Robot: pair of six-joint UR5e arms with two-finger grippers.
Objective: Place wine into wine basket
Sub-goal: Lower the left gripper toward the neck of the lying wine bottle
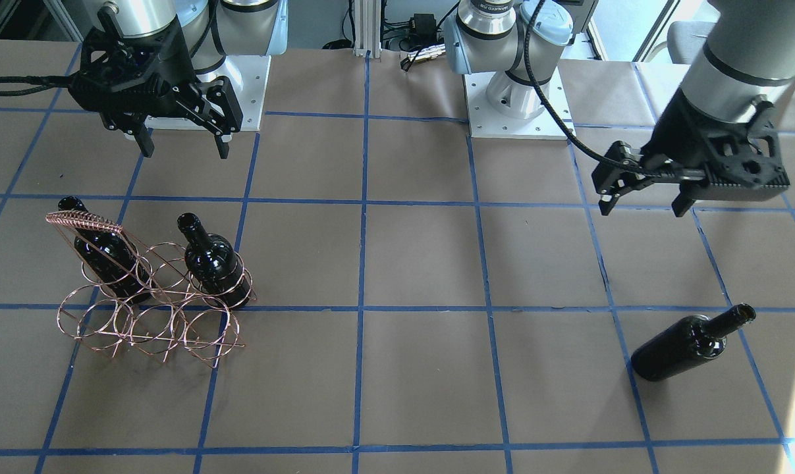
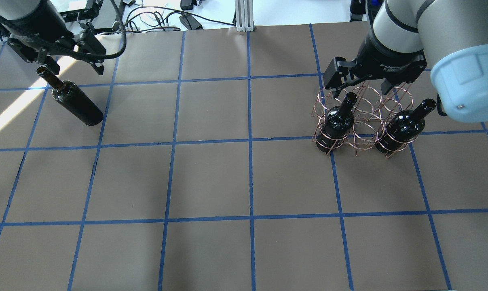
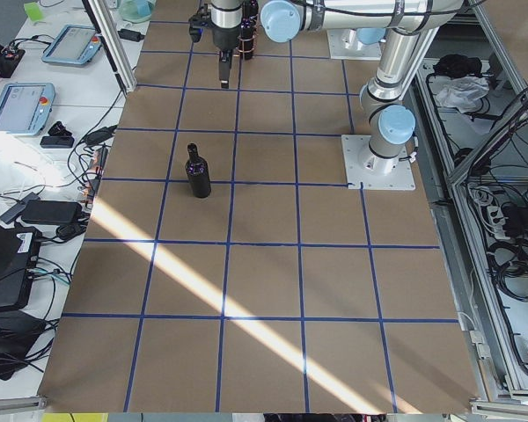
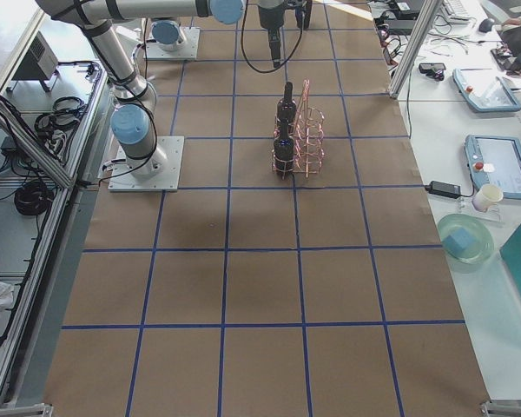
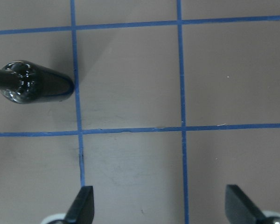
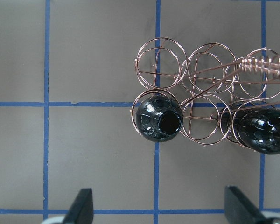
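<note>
We see the wine [image 1: 684, 345] well apart from the wine basket [image 1: 150, 303], out on the brown table [image 1: 423, 368] at the robot's left. It appears to stand upright, though the steep views make that hard to judge. The left gripper [image 1: 642, 201] hangs above the table near it, fingers spread wide and holding nothing. The wine basket sits at the robot's right, with a second bottle [image 1: 214, 263] and a third bottle [image 1: 99, 255] upright in the 2 end rings of the row nearer the robot, 1 ring between them. The right gripper [image 1: 185, 146] hovers above the basket on the robot's side, its fingers likewise apart and gripping nothing.
</note>
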